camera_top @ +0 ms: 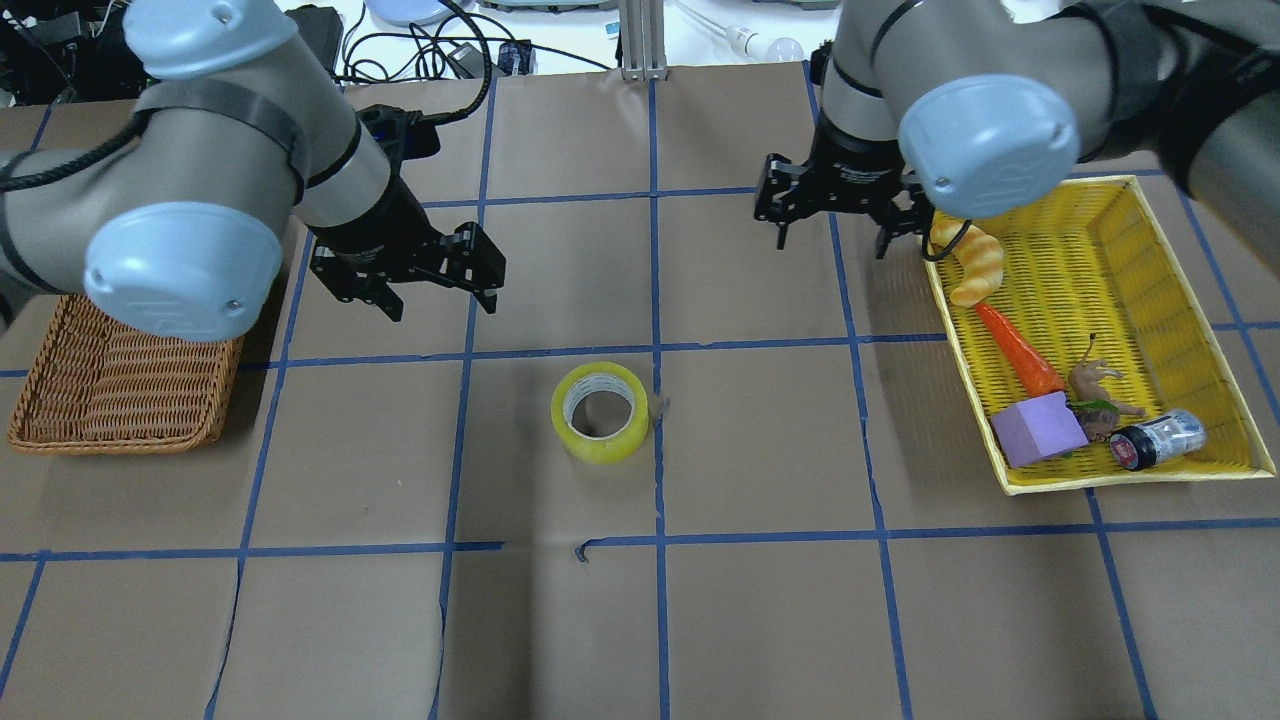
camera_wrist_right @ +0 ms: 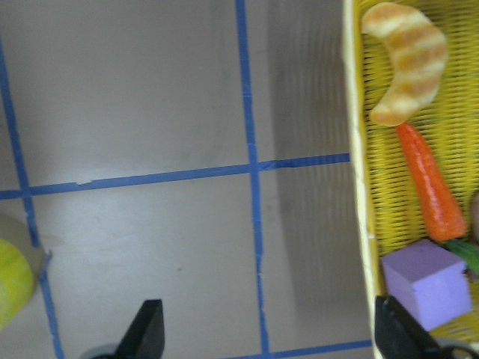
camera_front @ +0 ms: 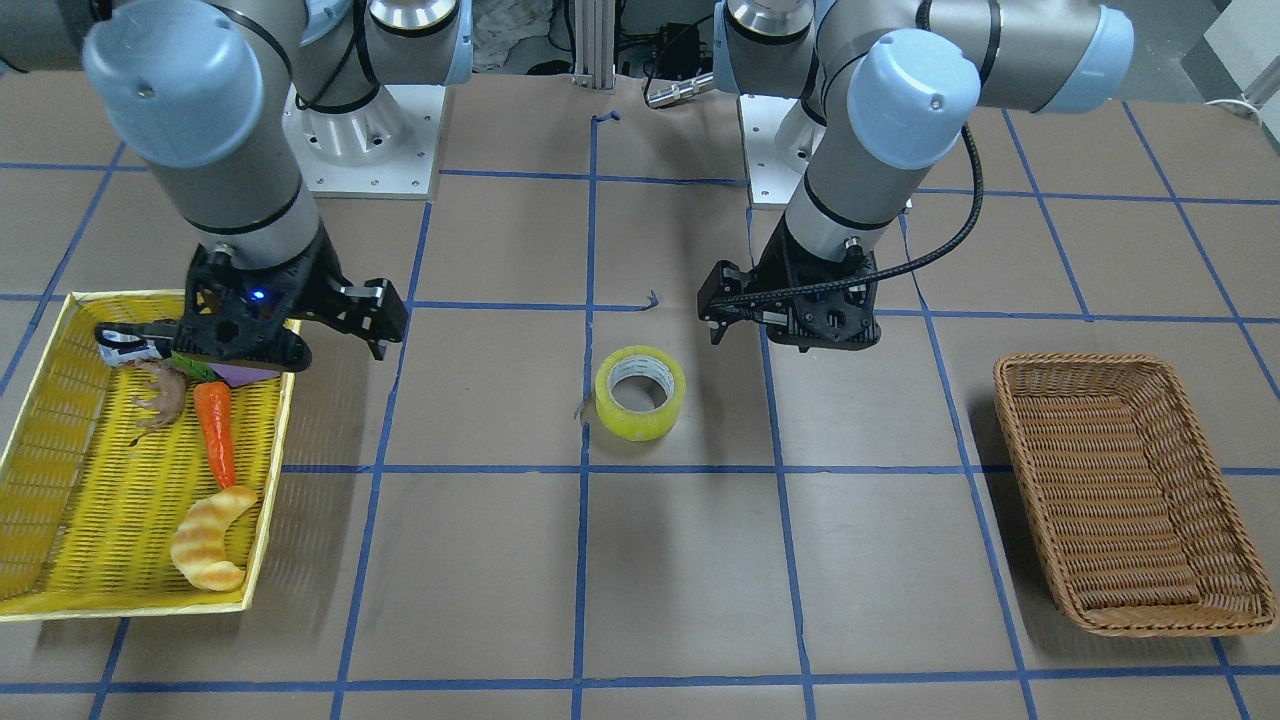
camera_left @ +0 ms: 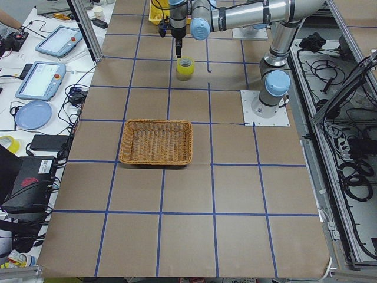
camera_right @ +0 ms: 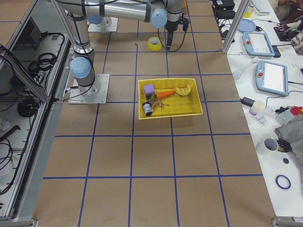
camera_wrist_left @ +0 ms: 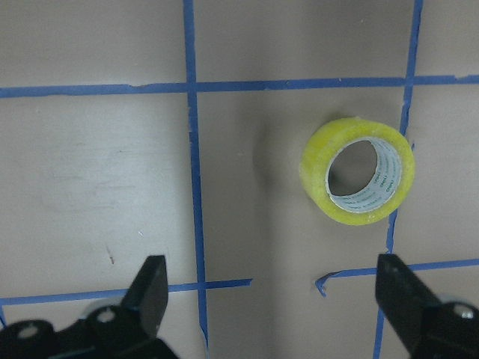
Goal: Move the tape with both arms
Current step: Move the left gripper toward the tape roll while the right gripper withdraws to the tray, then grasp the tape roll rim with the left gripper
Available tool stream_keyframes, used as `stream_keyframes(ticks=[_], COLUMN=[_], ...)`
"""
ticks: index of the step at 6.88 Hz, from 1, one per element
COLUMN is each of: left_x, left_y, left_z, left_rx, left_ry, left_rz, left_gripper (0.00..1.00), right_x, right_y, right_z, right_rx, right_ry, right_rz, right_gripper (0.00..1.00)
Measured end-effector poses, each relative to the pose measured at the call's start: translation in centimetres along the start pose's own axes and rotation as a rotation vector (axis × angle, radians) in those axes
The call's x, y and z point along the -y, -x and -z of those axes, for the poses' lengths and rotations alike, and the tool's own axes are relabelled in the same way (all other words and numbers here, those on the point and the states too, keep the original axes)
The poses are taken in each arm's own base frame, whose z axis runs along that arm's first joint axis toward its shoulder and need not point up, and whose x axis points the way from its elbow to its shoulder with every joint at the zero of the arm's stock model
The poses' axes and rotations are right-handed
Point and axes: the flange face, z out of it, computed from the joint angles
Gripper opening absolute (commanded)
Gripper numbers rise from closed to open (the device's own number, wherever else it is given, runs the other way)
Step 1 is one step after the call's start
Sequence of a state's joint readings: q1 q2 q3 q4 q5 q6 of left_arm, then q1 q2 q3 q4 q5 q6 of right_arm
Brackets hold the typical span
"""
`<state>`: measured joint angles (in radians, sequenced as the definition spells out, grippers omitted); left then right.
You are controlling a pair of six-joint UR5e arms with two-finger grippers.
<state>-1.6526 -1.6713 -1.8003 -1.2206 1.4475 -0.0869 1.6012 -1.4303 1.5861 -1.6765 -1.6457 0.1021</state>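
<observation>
The tape (camera_top: 600, 412) lies flat on the table (camera_top: 760, 620) near its middle, core hole facing up, just beside a crossing of blue grid lines and touched by neither arm. The left hand (camera_top: 442, 300) hangs above the table on the tape's wicker-basket side, apart from the roll, its jaws spread wide with nothing between them – in its wrist view the roll sits ahead between the two fingertips. The right hand (camera_top: 832, 243) hangs at the edge of the yellow tray (camera_top: 1130, 478), fingers likewise parted and empty. The tray holds a croissant (camera_top: 968, 262), a carrot (camera_top: 1020, 350), a purple block (camera_top: 1038, 430), a small brown toy animal and a small jar (camera_top: 1158, 440). The wicker basket (camera_top: 120, 390) sits at the table's left side – well apart from the tape
</observation>
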Motion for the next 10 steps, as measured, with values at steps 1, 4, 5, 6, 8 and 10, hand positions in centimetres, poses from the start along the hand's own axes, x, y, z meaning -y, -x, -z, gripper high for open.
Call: stream_keyframes(ticks=[1, 4, 5, 6, 8, 10], left_x=[1.0, 1.6, 0.4, -1.0, -2.4, -2.7], left_y=[-0.6, -5.2, -6.3, -6.3, -5.5, -5.2], left_z=[-2.2, -9.4, -11.9, -14.2, -16.2, -16.6], left_rx=[-0.019, -0.038, -0.035, -0.034, 0.007, 0.025], left_ry=[-0.011, -0.001, -0.004, -0.02, -0.044, -0.046], left_rz=[0.017, 0.013, 0.001, -0.012, -0.036, -0.044], left_gripper=[1.0, 1.0, 1.0, 1.0, 1.0, 0.9], right_x=[-0.3, -1.4, -1.9, -2.3, -2.8, -3.0], right_y=[-1.9, -2.7, -2.4, -2.0, -1.8, -1.8], right_z=[0.7, 2.4, 2.8, 3.4, 4.0, 4.4], right_rx=[-0.02, -0.02, 0.014, 0.061, 0.092, 0.093], right_ry=[0.002, -0.007, 0.001, 0.0, -0.01, -0.018], right_rz=[0.017, 0.027, 0.029, 0.032, 0.038, 0.039], right_gripper=[1.0, 1.0, 1.0, 1.0, 1.0, 1.0])
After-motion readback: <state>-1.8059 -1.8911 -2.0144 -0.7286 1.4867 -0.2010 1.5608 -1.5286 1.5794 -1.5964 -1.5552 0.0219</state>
